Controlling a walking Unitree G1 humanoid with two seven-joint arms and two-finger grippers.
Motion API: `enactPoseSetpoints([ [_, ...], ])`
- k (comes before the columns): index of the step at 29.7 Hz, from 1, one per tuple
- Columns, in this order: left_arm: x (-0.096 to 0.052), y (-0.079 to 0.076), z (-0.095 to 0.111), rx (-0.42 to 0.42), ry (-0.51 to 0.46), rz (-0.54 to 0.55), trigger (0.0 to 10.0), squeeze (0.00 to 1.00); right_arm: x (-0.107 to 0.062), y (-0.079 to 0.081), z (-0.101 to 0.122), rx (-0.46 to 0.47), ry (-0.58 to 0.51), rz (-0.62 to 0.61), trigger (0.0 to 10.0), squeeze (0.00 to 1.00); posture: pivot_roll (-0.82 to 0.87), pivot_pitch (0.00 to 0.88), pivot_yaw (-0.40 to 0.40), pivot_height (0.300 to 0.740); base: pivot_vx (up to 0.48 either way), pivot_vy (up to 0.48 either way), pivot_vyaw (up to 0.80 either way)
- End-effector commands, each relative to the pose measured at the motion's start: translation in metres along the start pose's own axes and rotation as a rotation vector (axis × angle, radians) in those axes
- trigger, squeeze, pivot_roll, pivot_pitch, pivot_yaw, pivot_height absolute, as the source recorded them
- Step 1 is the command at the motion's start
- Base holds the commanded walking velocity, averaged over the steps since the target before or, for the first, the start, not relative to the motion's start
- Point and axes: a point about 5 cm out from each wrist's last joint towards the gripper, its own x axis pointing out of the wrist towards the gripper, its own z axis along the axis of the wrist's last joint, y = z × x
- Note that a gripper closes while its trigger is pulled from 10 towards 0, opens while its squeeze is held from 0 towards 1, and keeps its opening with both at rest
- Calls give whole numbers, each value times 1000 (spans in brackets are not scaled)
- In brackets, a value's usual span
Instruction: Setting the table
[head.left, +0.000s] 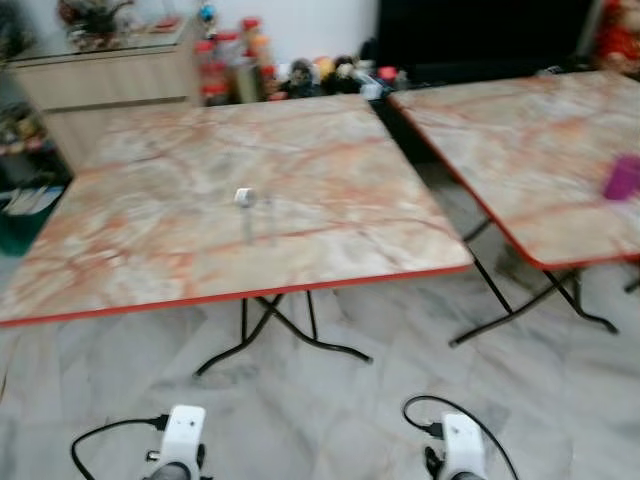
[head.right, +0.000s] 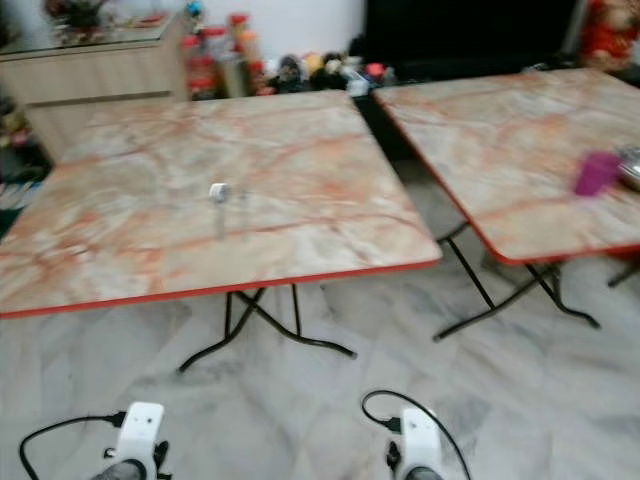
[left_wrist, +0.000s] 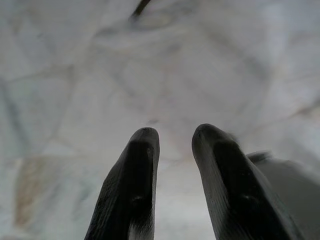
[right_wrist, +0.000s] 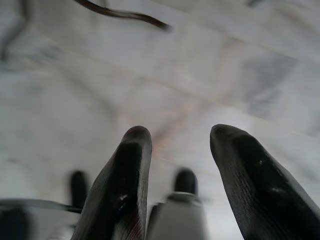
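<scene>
A marble-patterned folding table (head.left: 300, 200) with a red edge stands ahead of me. Near its middle lie a metal spoon and a fork; they are blurred. A second such table (head.left: 540, 150) is to the right, with a purple cup (head.left: 622, 178) near its right side. Both arms hang low at the bottom of the eye views. My left gripper (left_wrist: 175, 137) is open over the pale floor with nothing between its fingers. My right gripper (right_wrist: 180, 135) is open too, empty, above the floor.
A wooden sideboard (head.left: 110, 80) stands at the back left. Jars and small figures (head.left: 290, 70) stand on a raised surface by the wall. A dark TV unit (head.left: 480, 35) is at the back. A gap runs between the two tables. Table legs (head.left: 270, 330) stand on marble floor.
</scene>
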Motion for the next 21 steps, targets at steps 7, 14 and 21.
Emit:
enactPoseSetpoints([
  [7,2,-3,10,-16,-24,-2,10000,0,-1,-8,0,7,-2,-22,10000,0,-27,0,30,740,0,343,0],
  [14,2,-4,10,-24,-29,-12,10000,0,-1,-8,0,0,-2,-22,10000,0,-31,0,31,740,0,0,0],
  [21,2,-6,10,-39,-29,-21,10000,0,0,-8,1,-22,-4,-20,10000,0,-29,0,32,740,0,0,457],
])
